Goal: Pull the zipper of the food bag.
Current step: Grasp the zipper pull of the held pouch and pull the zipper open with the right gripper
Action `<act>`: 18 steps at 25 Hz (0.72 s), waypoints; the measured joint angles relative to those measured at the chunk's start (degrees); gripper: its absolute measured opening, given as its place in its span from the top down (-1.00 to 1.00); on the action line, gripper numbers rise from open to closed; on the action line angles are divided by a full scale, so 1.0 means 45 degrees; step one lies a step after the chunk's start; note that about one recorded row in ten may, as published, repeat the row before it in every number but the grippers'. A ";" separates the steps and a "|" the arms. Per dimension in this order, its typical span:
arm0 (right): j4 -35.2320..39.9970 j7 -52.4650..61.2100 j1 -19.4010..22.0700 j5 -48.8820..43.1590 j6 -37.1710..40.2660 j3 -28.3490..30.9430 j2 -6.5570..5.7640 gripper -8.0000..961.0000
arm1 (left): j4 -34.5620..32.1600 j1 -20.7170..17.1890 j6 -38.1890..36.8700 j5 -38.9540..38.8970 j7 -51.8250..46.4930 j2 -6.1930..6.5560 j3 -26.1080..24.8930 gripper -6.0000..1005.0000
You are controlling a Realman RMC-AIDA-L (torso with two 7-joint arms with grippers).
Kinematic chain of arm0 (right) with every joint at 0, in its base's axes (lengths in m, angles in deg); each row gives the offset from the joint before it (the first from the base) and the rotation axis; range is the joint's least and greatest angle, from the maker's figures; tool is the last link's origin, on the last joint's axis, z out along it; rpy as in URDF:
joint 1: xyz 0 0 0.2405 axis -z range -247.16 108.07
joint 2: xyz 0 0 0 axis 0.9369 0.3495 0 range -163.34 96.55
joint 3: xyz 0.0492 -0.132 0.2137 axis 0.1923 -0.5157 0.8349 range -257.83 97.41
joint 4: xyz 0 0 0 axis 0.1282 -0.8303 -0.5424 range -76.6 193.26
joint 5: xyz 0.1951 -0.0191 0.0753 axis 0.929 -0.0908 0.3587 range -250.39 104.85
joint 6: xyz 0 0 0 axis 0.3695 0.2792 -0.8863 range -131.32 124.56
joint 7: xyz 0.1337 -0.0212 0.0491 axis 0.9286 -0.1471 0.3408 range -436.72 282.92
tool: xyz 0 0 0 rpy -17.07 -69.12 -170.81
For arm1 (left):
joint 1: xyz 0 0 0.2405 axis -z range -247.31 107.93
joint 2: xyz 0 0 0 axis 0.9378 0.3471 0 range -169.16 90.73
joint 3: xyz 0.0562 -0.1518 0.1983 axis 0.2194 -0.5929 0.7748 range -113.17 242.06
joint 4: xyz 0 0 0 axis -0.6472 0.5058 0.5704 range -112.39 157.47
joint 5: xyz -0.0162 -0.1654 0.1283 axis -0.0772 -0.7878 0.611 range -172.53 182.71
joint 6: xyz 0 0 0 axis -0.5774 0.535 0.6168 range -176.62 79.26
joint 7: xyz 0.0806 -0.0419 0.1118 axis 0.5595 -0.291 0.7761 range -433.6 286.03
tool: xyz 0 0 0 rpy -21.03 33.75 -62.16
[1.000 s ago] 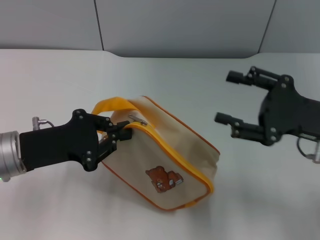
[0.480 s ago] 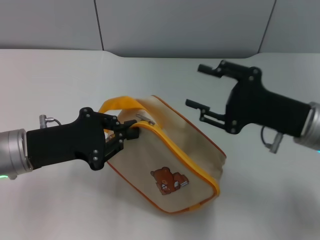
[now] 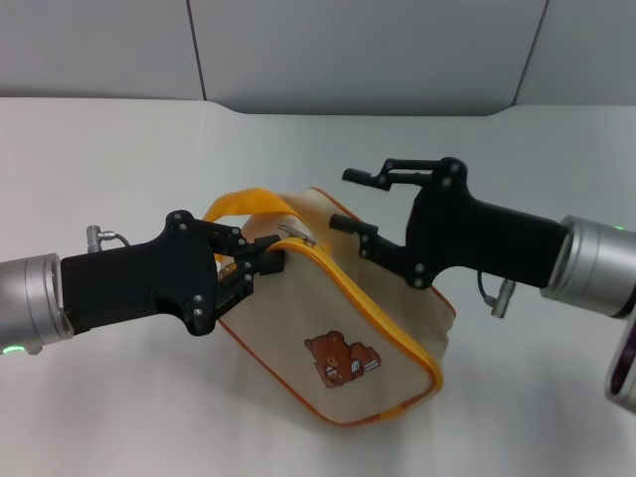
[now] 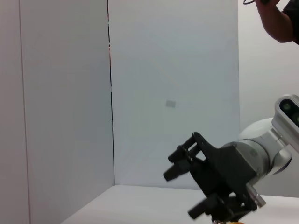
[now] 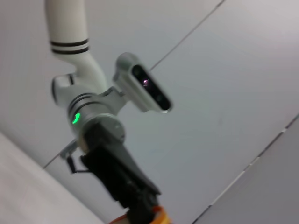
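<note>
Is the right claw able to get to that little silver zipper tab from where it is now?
Probably yes. The right gripper hangs open just beside the silver pull tab, with nothing between them. The left gripper clamps the food bag below the tab, not over it.

The food bag [image 3: 343,333] lies tilted on the white table [image 3: 119,149], its bear patch [image 3: 340,358] facing the camera and its orange strap handle [image 3: 243,205] arching up at the far-left end. The left tool [image 3: 260,264] is clamped on the bag's upper left corner, right at the zipper [image 3: 373,313] band beside the silver pull tab [image 3: 298,234]. The right tool [image 3: 353,199] hovers over the bag's top with its fingers partly open, the lower finger just above the fabric.
</note>
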 joint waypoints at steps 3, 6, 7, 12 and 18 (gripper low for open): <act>-0.0248 -0.0696 -0.0159 0.0046 -0.0396 -0.0387 0.0000 0.23 | 0.0000 0.0004 -0.0034 -0.0009 -0.0017 0.0009 -0.0016 0.87; -0.0531 -0.1171 -0.0262 0.0050 -0.0496 -0.0431 0.0006 0.23 | -0.0001 0.0007 -0.0036 -0.0027 -0.0020 0.0011 -0.0019 0.87; -0.0616 -0.1286 -0.0287 0.0051 -0.0502 -0.0432 0.0008 0.23 | -0.0001 0.0008 -0.0036 -0.0038 -0.0021 0.0012 -0.0019 0.87; -0.1120 -0.2081 -0.0395 0.0061 -0.0521 -0.0415 0.0018 0.23 | -0.0001 0.0024 -0.0011 -0.0042 -0.0025 0.0004 -0.0019 0.87; -0.1545 -0.2640 -0.0418 0.0063 -0.0523 -0.0373 0.0020 0.23 | -0.0003 0.0084 0.0017 -0.0055 -0.0082 0.0047 -0.0019 0.88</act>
